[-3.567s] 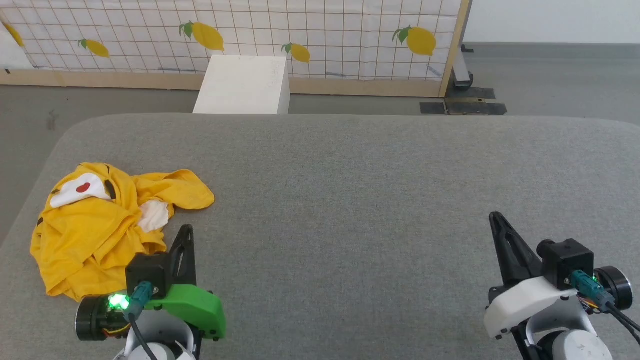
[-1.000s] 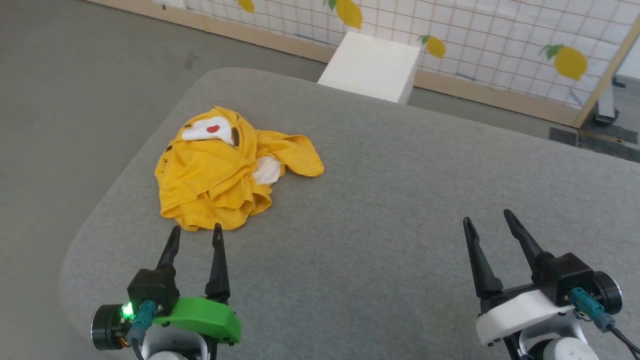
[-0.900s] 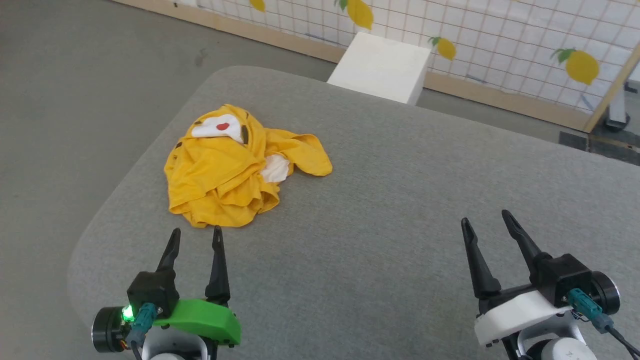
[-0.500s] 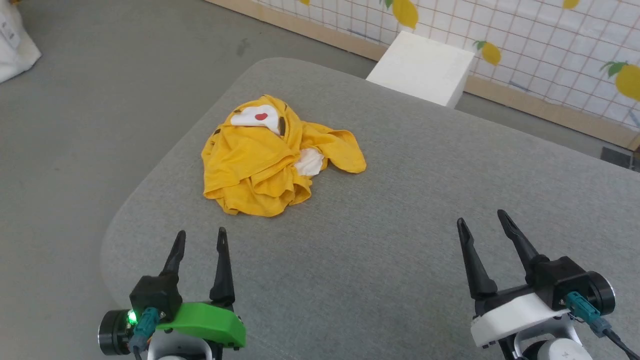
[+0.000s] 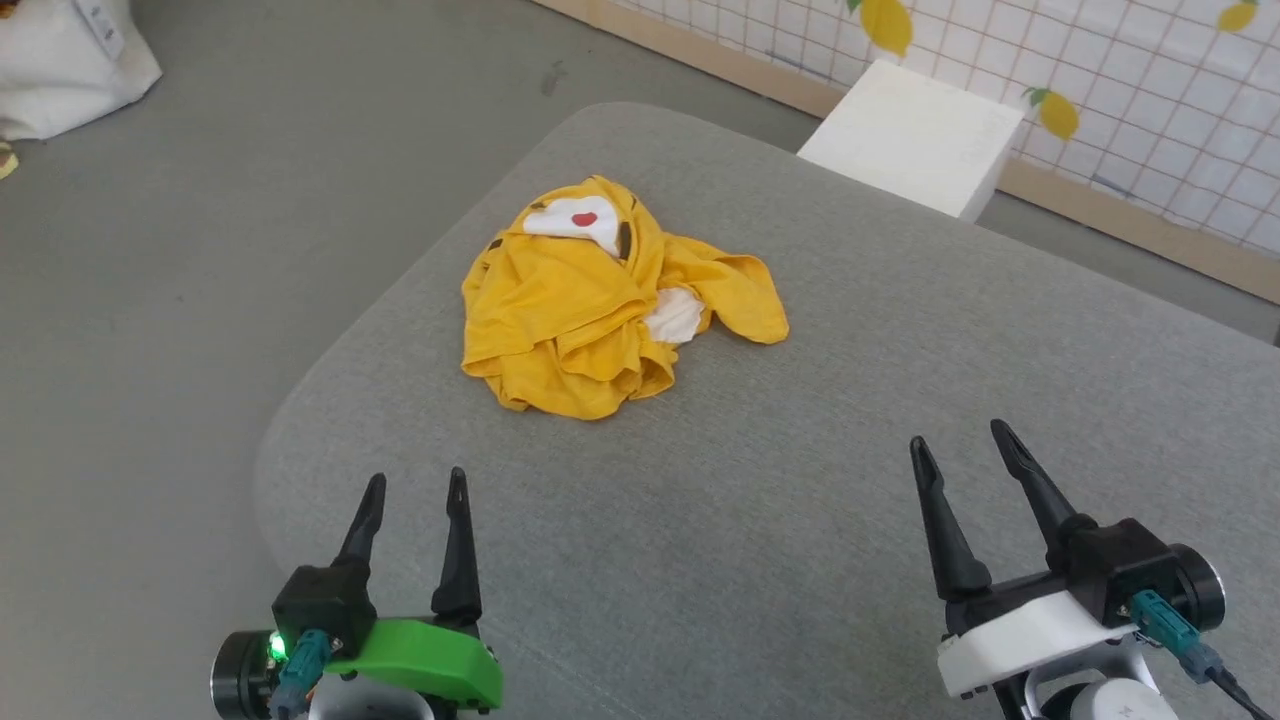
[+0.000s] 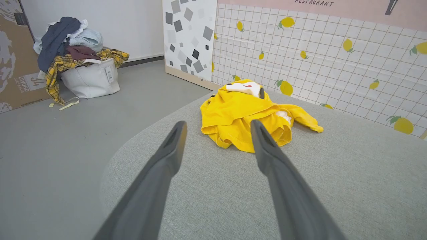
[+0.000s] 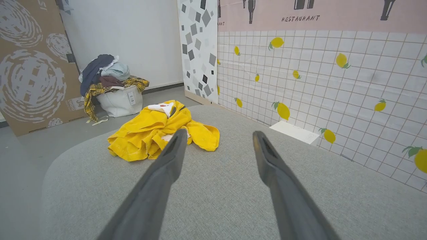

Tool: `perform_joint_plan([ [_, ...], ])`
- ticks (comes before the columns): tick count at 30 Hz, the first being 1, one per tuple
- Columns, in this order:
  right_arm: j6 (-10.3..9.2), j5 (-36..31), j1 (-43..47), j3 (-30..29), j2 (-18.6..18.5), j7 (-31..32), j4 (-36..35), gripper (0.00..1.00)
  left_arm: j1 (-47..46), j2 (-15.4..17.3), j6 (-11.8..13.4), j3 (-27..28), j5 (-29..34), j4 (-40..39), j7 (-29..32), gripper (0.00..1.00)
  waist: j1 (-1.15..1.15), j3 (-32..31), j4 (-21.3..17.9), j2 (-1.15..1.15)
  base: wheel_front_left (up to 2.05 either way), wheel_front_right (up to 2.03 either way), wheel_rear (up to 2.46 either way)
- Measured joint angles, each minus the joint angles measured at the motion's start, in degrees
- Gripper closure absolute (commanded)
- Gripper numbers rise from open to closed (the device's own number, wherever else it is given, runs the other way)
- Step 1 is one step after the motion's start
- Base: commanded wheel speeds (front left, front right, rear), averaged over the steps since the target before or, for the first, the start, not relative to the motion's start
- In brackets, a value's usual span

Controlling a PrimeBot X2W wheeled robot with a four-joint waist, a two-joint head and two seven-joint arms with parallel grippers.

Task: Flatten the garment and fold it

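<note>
The yellow garment (image 5: 600,300) lies crumpled in a heap near the far left corner of the grey padded table (image 5: 850,400), a white patch with a red dot on top. It also shows ahead in the left wrist view as the garment (image 6: 240,116) and to the left in the right wrist view as the garment (image 7: 150,133). My left gripper (image 5: 415,485) hovers open over the table's near left, short of the heap, holding nothing. Open and empty too, my right gripper (image 5: 955,440) hangs at the near right, well away from the cloth.
A white box (image 5: 915,135) stands on the floor behind the table, before a lemon-print tiled screen (image 5: 1150,90). A white bag heaped with clothes (image 6: 83,66) sits on the floor to the left. The table's rounded left edge (image 5: 290,420) is close to my left gripper.
The head camera has swung left, so the whole picture shifted right. Both grippers, shut 3.6 s ago, now show spread fingers. The garment keeps its shape and place on the table.
</note>
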Motion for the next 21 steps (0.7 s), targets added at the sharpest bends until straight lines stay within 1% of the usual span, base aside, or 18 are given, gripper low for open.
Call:
perform_joint_plan([
  [3, 0.00, 0.0, 0.0, 0.1, 0.0, -0.4, 0.0, 0.00, 0.0, 0.0, 0.0, -0.4, -0.3, 0.2, -0.3, 0.00, 0.00, 0.2, 0.9, 0.00, 0.00, 0.00, 0.00],
  [4, 0.00, 0.1, 0.1, 0.1, 0.0, -0.9, 0.0, 0.00, 0.0, 0.0, 0.0, -0.8, -0.4, 0.4, -0.7, 0.00, 0.00, 0.3, 2.1, 0.00, 0.00, 0.00, 0.00],
  [21, 0.00, 1.1, 0.2, 0.4, 0.0, -2.9, 0.0, 0.00, 0.2, 0.0, 0.1, -1.3, -2.2, 0.0, -2.8, 0.00, 0.00, 1.0, 7.1, 0.00, 0.00, 0.00, 0.00],
])
